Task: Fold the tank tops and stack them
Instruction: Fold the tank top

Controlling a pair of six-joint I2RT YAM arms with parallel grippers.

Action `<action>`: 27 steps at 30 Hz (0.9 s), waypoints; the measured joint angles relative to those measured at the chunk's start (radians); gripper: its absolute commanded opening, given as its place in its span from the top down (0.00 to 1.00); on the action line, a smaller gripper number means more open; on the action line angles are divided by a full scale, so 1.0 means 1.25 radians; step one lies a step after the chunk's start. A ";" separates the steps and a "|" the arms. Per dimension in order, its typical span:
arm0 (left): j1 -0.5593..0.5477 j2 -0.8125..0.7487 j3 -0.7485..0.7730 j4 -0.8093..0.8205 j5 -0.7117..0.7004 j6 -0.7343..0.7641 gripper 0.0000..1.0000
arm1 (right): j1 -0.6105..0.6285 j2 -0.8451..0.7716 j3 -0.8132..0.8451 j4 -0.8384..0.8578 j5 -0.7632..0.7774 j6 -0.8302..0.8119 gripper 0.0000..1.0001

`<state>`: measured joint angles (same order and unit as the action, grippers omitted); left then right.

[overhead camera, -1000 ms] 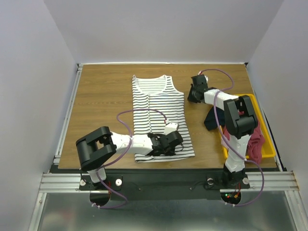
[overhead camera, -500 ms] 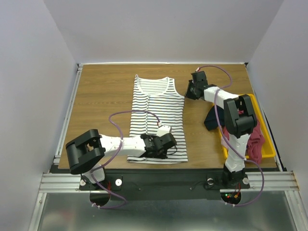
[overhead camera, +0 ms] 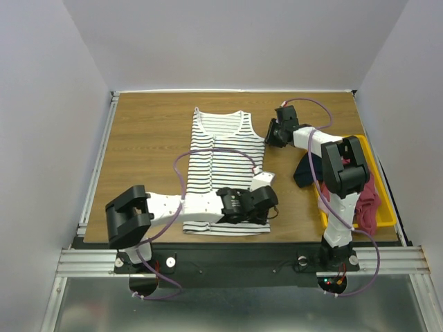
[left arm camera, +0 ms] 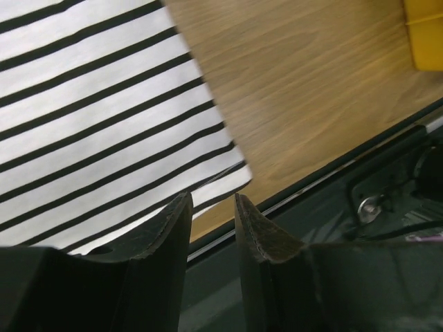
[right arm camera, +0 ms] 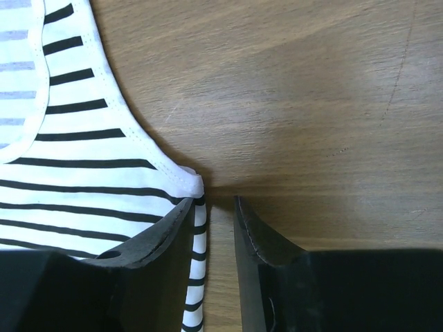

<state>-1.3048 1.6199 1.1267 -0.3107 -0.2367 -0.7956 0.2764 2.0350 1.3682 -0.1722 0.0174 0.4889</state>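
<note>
The white striped tank top lies flat on the wooden table, neckline at the far end. My left gripper hovers at its near right hem corner. In the left wrist view the left gripper is open with nothing between its fingers. My right gripper is beside the top's right armhole. In the right wrist view the right gripper is open, and the striped side edge lies on the table just inside its left finger. The dark red tank top is heaped in the yellow tray.
A dark navy cloth hangs over the tray's left side onto the table. The tray corner shows in the left wrist view. The table's near edge and metal rail run just under the left gripper.
Both grippers have opened wider and let go of the striped top. The left gripper has moved up and slightly right, over the hem corner. The top's near hem sits a little further left than before.
</note>
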 measured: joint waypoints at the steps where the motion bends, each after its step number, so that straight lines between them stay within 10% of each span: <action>1: -0.005 0.017 0.017 0.003 0.000 0.002 0.55 | 0.000 0.000 0.000 0.001 0.000 0.000 0.65; 27: -0.062 0.238 0.147 -0.015 -0.006 -0.005 0.60 | 0.000 0.013 0.015 0.003 -0.015 -0.002 0.66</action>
<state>-1.3823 1.9179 1.3102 -0.3298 -0.2443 -0.8021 0.2764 2.0510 1.3869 -0.1680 -0.0010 0.4870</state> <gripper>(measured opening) 0.435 0.346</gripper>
